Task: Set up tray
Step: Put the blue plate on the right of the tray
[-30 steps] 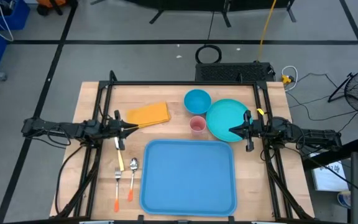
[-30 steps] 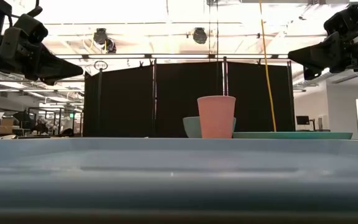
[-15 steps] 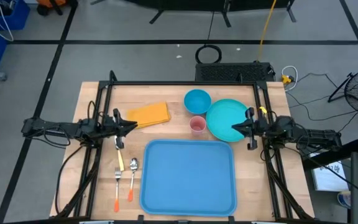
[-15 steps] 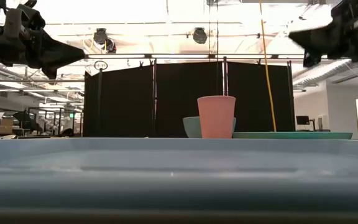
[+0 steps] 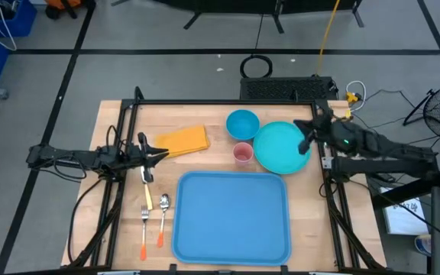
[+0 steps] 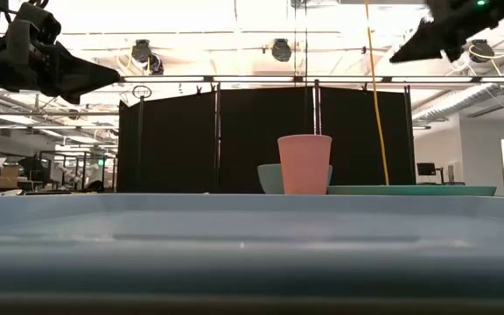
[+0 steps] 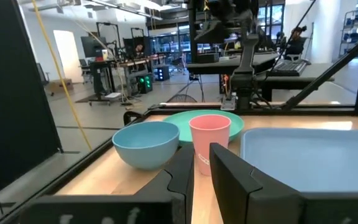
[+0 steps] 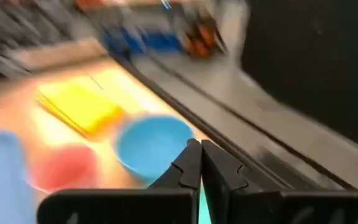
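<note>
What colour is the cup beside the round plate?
Pink. The cup shows best in the left wrist view, standing next to the teal plate.

The right gripper (image 5: 302,131) has swung from the near right edge of the teal plate (image 5: 279,149) toward the far side, now angled over the plate's far right rim, and sits higher in the low view.

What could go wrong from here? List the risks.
1. The right gripper hangs over the teal plate, close to the pink cup and blue bowl; a low sweep might tip the cup.
2. The tray is empty, so everything awaits moving; the left gripper sits near the yellow napkin.
</note>
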Tool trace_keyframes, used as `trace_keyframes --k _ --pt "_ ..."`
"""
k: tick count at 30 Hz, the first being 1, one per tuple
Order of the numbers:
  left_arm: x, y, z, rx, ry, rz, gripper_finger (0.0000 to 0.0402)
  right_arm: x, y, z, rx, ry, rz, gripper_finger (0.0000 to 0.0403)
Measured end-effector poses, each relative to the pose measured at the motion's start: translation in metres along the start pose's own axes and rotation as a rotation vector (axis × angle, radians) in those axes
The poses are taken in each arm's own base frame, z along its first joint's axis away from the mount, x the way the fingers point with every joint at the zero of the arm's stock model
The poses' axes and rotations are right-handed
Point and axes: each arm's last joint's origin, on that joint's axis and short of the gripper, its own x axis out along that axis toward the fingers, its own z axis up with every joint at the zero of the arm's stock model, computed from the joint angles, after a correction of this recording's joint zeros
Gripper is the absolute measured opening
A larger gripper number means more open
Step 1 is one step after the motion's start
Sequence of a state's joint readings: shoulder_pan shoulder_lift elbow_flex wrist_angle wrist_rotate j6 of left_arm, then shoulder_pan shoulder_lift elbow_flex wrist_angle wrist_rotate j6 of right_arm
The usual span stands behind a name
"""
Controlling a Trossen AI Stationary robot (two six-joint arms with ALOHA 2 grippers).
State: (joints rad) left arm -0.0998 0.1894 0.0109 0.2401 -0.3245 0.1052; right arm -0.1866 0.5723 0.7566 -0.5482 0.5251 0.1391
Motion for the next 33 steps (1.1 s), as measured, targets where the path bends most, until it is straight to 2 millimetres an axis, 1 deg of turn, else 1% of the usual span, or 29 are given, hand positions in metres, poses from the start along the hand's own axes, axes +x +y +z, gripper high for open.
trace_keyframes --k 3,6,8,11,14,18,22,25,28,33 --pt "0.0 0.0 0.0 0.051 0.0 0.0 0.0056 0.017 -0.001 0.022 -0.06 0.181 -0.058 0.0007" --pt "0.0 0.0 0.0 0.097 -0.001 -0.001 0.0056 0.038 -0.008 0.041 -0.092 0.33 -0.069 0.0027" --pt "0.0 0.0 0.0 0.107 -0.001 0.0 0.0056 0.052 -0.015 0.051 -0.092 0.435 -0.058 0.0054" --pt "0.0 0.0 0.0 0.104 -0.001 0.0 0.0056 0.076 -0.03 0.059 -0.092 0.581 -0.02 0.0106" --pt "0.0 0.0 0.0 0.103 -0.001 0.0 0.0056 0.096 -0.046 0.061 -0.109 0.707 0.001 0.0163" --pt "0.0 0.0 0.0 0.102 -0.001 0.0 0.0056 0.119 -0.063 0.054 -0.164 0.812 -0.006 0.0222" --pt "0.0 0.0 0.0 0.102 -0.001 0.0 0.0056 0.136 -0.077 0.042 -0.193 0.858 -0.005 0.0252" --pt "0.0 0.0 0.0 0.102 0.0 0.0 0.0056 0.149 -0.084 0.028 -0.187 0.884 0.002 0.0258" --pt "0.0 0.0 0.0 0.102 0.003 -0.001 0.0056 0.16 -0.088 0.014 -0.163 0.911 0.066 0.0256" --pt "0.0 0.0 0.0 0.101 0.003 -0.001 0.0056 0.177 -0.087 -0.013 -0.156 0.967 0.145 0.0253"
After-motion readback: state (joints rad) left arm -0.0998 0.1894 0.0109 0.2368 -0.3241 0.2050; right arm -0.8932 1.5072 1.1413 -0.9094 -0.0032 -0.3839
